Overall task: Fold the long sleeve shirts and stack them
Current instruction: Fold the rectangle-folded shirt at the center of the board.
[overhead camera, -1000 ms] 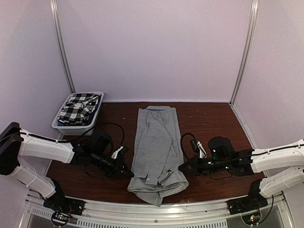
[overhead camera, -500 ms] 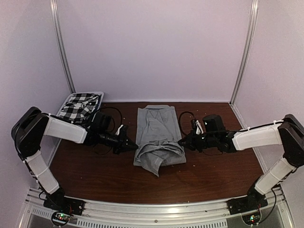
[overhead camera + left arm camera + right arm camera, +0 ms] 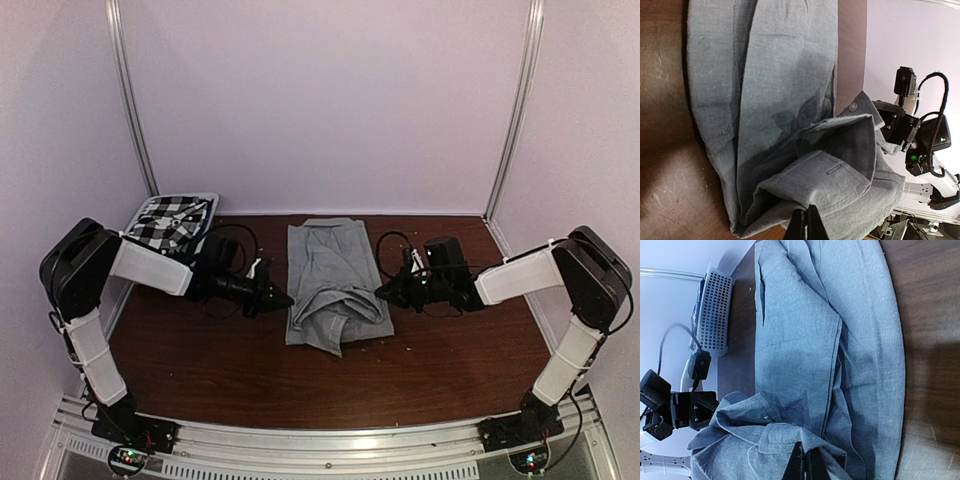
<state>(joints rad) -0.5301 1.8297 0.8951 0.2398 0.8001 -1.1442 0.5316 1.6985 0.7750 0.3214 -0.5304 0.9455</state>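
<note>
Top external view: the light grey shirt (image 3: 333, 280) lies lengthwise at the middle of the table (image 3: 250, 375), collar end toward the far wall, with its near end lifted and doubled over the body. The left gripper (image 3: 287, 298) meets the raised cloth at its left edge and the right gripper (image 3: 381, 292) at its right edge. The checked shirt (image 3: 168, 222) sits in the basket (image 3: 212, 199) at the far left, well apart. The step in hand appears to be the hem-to-collar fold. To do it well, advance both arms at an equal rate, hold the hem level and taut between them, lay it square on the collar end, and release only once the cloth rests flat. Left wrist view: the fingers are pressed fully together at the bottom edge, pinching a corner of the doubled-over hem; loose folds bunch just above them. Right wrist view: the fingers are likewise fully closed on the opposite hem corner, with the flat shirt body spread beyond.
</note>
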